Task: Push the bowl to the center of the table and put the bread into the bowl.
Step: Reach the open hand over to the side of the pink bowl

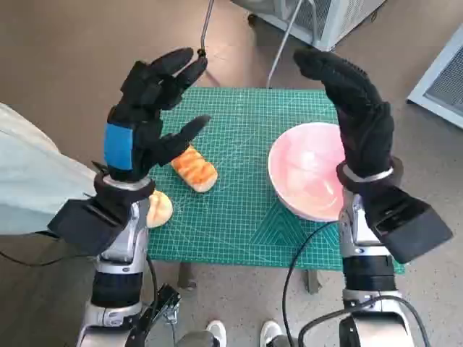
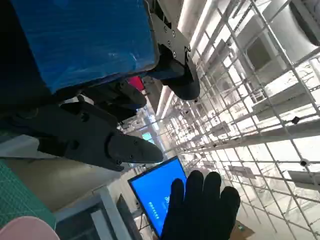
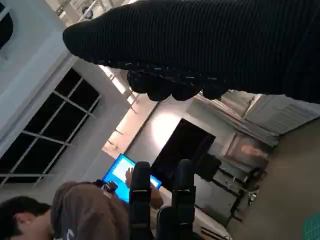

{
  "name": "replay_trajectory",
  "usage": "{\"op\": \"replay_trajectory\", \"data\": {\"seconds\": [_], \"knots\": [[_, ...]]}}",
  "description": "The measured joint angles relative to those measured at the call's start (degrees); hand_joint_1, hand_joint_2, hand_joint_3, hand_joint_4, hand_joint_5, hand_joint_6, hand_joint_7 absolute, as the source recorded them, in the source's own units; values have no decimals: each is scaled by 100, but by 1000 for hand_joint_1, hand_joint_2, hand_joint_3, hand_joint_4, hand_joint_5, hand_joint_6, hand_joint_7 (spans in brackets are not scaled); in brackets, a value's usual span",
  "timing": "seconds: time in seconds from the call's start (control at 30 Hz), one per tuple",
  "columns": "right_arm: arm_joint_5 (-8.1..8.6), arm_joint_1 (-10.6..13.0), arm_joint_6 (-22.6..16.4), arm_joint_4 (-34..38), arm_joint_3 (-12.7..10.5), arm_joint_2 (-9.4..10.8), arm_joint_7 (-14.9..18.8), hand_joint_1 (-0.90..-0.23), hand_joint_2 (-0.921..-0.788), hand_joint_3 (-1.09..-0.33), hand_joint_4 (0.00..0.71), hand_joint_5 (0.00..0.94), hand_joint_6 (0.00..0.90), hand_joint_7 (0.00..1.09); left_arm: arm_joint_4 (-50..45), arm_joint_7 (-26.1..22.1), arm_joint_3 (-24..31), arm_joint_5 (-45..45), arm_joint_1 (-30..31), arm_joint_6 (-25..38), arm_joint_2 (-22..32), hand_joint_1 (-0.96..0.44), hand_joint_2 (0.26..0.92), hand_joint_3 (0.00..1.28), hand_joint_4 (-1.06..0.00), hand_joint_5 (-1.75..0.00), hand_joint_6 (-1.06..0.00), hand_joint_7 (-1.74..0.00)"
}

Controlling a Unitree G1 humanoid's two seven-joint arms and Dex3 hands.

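A pink bowl (image 1: 307, 173) sits on the right part of the green cutting mat (image 1: 239, 210); its rim also shows in the left wrist view (image 2: 25, 230). A golden bread roll (image 1: 194, 169) lies left of the middle of the mat. A second bread piece (image 1: 159, 208) lies at the mat's left edge, partly hidden by my left arm. My left hand (image 1: 148, 116) is raised high over the left side, fingers spread, holding nothing. My right hand (image 1: 354, 108) is raised above the bowl's right rim, fingers extended and empty; it shows too in the left wrist view (image 2: 202, 210).
White metal equipment (image 1: 325, 18) with a thin rod stands beyond the table's far edge. Pale cloth (image 1: 29, 181) lies at the left. A person (image 3: 75, 210) and a blue screen (image 3: 122, 172) show in the right wrist view. Shoes (image 1: 242, 334) are near the front edge.
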Motion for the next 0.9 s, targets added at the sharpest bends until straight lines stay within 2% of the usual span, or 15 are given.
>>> {"op": "replay_trajectory", "data": {"seconds": [0.67,0.9], "knots": [[-10,38,-21,58,-18,-64,0,-658,-921,-795,268,6,-1,778,108,57,-35,121,-1,0,-71,-244,921,118,-695,-43,-346,-608],[45,33,-84,302,-162,-185,73,-660,-921,-789,269,6,-1,770,108,75,-42,129,-1,3,-122,-243,921,118,-690,-39,-334,-601]]}}
